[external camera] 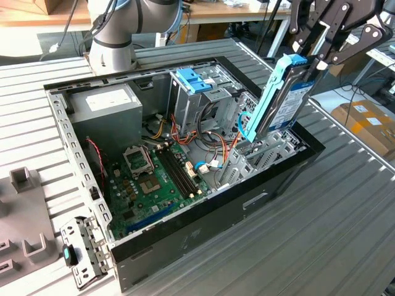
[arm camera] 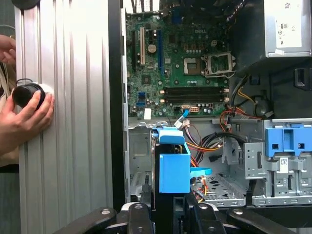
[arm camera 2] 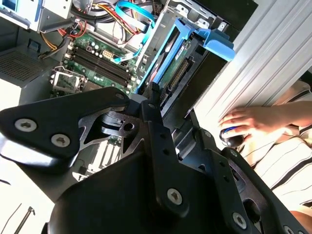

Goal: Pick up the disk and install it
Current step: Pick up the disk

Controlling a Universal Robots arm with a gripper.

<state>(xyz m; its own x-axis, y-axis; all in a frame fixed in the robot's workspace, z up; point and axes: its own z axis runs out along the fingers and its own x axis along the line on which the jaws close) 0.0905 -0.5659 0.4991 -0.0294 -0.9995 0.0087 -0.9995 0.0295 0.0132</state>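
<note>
1. The disk [external camera: 287, 102] hangs tilted above the open computer case [external camera: 203, 216], over its end at the exterior view's right.
2. The gripper [external camera: 315, 60] pinches the disk's upper end between its fingers.
3. Judged dense, rigid and shock-sensitive: grip the flat faces near the end, clear of the connector.
4. Carrier frame [arm camera: 174, 168]: smooth light-blue plastic, probably slippery and slightly flexible. The case is sheet metal, the table [external camera: 333, 234] ribbed.
</note>
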